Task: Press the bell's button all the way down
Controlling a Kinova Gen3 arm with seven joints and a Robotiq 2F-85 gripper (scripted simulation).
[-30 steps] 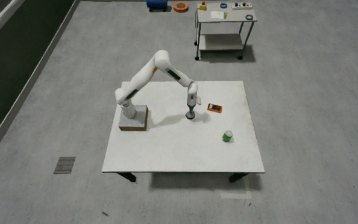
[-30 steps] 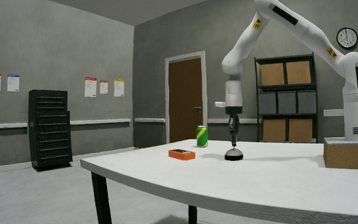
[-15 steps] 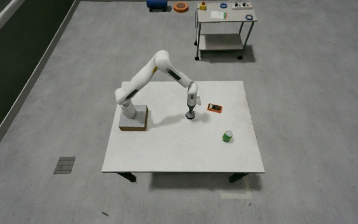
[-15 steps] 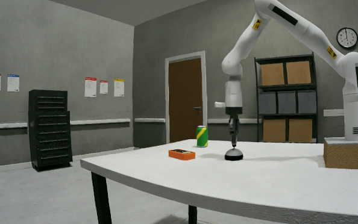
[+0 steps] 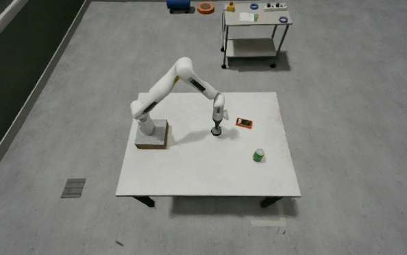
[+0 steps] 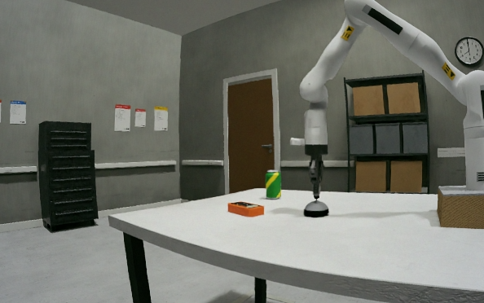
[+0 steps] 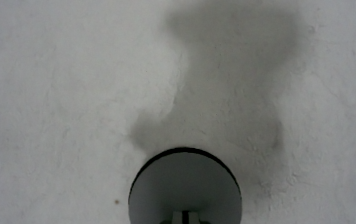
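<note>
The bell (image 6: 316, 208) is a grey dome with a dark base, standing on the white table near its middle; it also shows in the overhead view (image 5: 216, 131) and fills the bottom of the wrist view (image 7: 185, 187). My gripper (image 6: 315, 195) points straight down, shut and empty, with its fingertips on the top of the bell where the button is. In the overhead view the gripper (image 5: 216, 126) stands right over the bell. The button itself is hidden under the fingertips.
An orange flat box (image 6: 245, 208) lies on the table left of the bell, and a green and yellow can (image 6: 273, 184) stands behind it. The arm's base block (image 5: 152, 134) is at the table's right side. A cart (image 5: 255, 32) stands off the table.
</note>
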